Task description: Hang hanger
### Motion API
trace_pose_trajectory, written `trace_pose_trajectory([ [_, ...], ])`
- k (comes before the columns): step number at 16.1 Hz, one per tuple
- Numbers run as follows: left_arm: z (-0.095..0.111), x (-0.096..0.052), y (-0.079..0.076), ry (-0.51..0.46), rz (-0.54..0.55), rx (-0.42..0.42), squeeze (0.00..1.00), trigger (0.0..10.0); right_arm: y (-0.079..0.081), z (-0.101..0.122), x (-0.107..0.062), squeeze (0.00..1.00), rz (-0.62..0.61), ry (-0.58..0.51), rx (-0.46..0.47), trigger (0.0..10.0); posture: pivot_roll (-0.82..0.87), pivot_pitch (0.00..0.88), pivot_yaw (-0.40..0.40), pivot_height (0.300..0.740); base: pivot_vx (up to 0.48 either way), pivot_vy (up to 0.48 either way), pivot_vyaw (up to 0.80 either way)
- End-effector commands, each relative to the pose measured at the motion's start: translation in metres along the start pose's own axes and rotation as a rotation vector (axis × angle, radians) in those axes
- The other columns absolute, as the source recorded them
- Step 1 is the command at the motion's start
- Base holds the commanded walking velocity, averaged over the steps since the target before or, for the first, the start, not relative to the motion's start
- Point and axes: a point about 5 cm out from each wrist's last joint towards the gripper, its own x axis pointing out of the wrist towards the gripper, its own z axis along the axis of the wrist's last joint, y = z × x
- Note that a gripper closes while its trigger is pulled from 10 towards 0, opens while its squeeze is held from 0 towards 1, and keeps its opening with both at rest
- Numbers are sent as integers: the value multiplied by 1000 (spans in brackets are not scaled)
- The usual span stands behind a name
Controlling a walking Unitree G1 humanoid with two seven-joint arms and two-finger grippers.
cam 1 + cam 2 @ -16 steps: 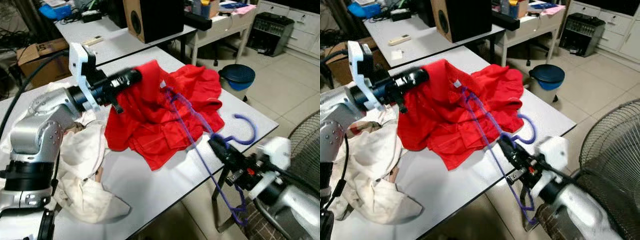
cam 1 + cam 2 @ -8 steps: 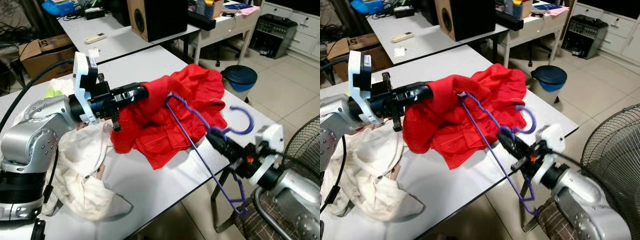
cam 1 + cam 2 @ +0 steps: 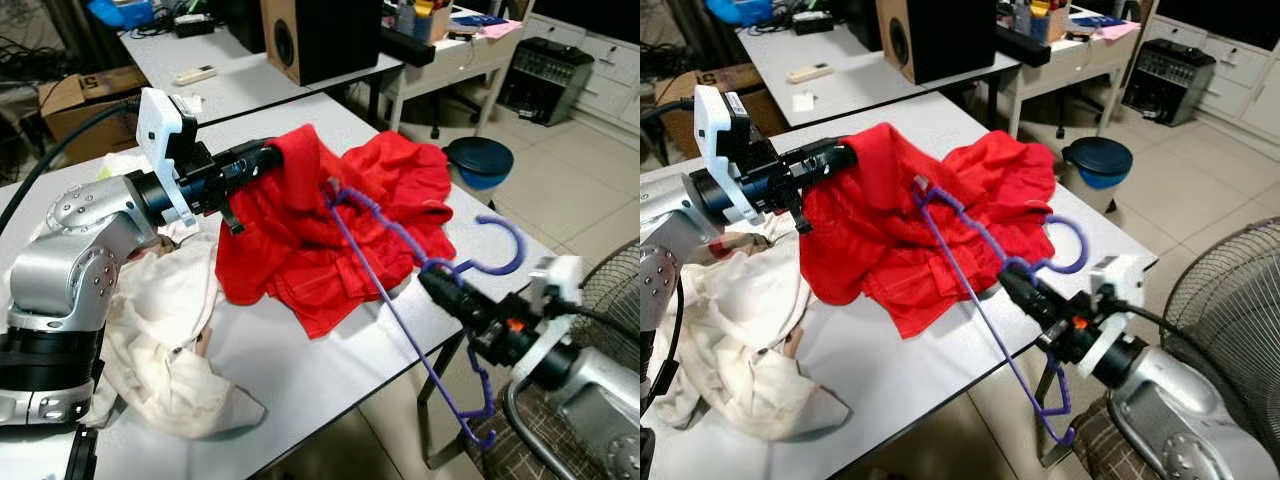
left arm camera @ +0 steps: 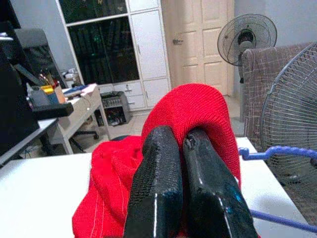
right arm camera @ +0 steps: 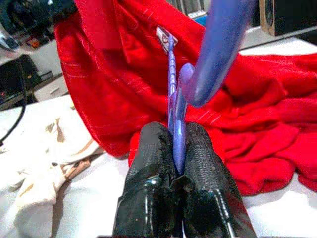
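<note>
While my right gripper clamps the purple hanger by its neck near the table front edge, my left gripper pinches the red shirt (limp, light); the thin hanger probably flexes.

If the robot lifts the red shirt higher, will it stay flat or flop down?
Probably flop: the red shirt already drapes in soft folds from the left gripper. It looks light, pinched up by one edge. It may snag on the purple hanger poking into it.
</note>
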Motion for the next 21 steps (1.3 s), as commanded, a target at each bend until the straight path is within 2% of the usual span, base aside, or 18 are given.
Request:
trace_pose_trajectory([
  [1,3,0,4,-2,27,28,0,0,2,5,-2,0,9,-16,0,10000,-64,0,57,740,0,0,0],
  [6,-1,0,6,-5,42,36,0,0,-1,9,-6,0,1,-9,-2,10000,-65,0,44,740,0,0,0],
  [9,3,3,-4,-49,-34,-2,0,0,-16,-3,2,0,-48,110,0,10000,-64,0,40,740,0,0,0],
  [10,3,3,-6,-51,-53,-9,0,0,-20,-4,7,0,-60,117,-1,10000,-63,0,39,740,0,0,0],
  [11,0,1,-10,-36,-82,-15,0,0,-27,0,14,0,-92,69,35,10000,-55,0,31,740,0,0,0],
  [13,-2,-2,-10,-18,-73,-11,0,0,-29,6,17,0,-112,-1,82,10000,-50,0,27,740,0,0,0],
  [15,-4,-5,-7,-1,-29,5,0,0,-25,13,18,0,-87,-76,146,10000,-42,0,19,740,0,0,0],
  [16,-5,-7,-2,17,31,31,0,0,-15,13,14,0,-10,-127,219,10000,-39,0,16,740,0,0,0],
  [19,-5,-5,-3,1,12,16,0,0,-14,6,12,0,-8,-132,276,10000,-43,0,24,740,0,0,0],
  [20,-3,-1,-9,-24,-46,-8,0,0,-23,0,19,0,-71,-128,356,10000,-48,0,33,740,0,0,0],
  [21,-3,0,-10,-29,-69,-19,0,0,-27,-2,23,0,-97,-130,392,10000,-49,0,34,740,0,0,0],
])
